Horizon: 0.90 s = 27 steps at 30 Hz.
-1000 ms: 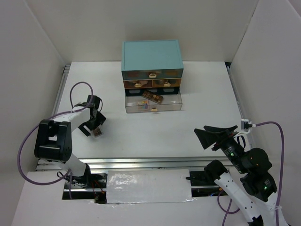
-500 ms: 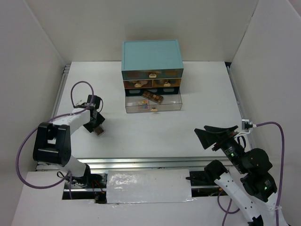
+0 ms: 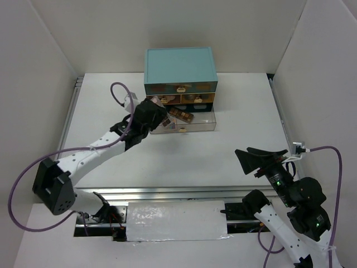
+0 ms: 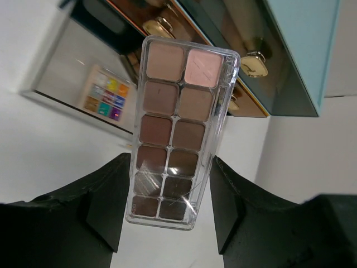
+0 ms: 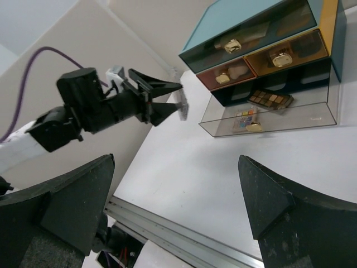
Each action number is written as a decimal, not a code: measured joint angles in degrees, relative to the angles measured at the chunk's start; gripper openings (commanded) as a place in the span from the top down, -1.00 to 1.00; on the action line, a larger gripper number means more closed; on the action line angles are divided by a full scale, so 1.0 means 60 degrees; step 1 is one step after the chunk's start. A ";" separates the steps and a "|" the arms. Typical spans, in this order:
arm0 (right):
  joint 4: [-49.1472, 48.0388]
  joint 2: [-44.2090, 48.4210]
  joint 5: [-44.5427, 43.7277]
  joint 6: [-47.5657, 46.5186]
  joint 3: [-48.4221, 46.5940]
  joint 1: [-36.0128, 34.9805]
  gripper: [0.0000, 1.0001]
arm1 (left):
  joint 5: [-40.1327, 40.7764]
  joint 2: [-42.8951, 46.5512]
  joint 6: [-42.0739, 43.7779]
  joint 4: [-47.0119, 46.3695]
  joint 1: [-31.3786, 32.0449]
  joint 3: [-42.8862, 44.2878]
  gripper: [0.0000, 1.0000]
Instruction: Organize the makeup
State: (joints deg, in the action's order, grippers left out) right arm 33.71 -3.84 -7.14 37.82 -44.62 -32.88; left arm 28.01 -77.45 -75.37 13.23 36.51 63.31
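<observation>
Drawer (image 3: 204, 124) open: brown palette (image 3: 181, 115), multicolour palette (image 3: 170, 124) inside.

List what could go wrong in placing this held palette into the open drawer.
1. The left gripper pinches only the lower end of the eyeshadow palette; its smooth clear case could pivot or slip out.
2. The open clear drawer already holds a brown palette and a multicolour palette; the new one may land on them.
3. Its long free end could strike the gold knobs above.
</observation>
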 measured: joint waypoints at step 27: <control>-0.0310 -0.1096 -0.0659 -0.0211 0.0455 0.0004 -1.00 | 0.1351 -0.4732 -0.2575 -0.2550 0.0805 0.2361 -0.99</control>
State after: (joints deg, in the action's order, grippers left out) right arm 31.86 -10.41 -11.09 36.56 -41.89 -32.86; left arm 36.12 -105.84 -90.83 -2.07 41.34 77.47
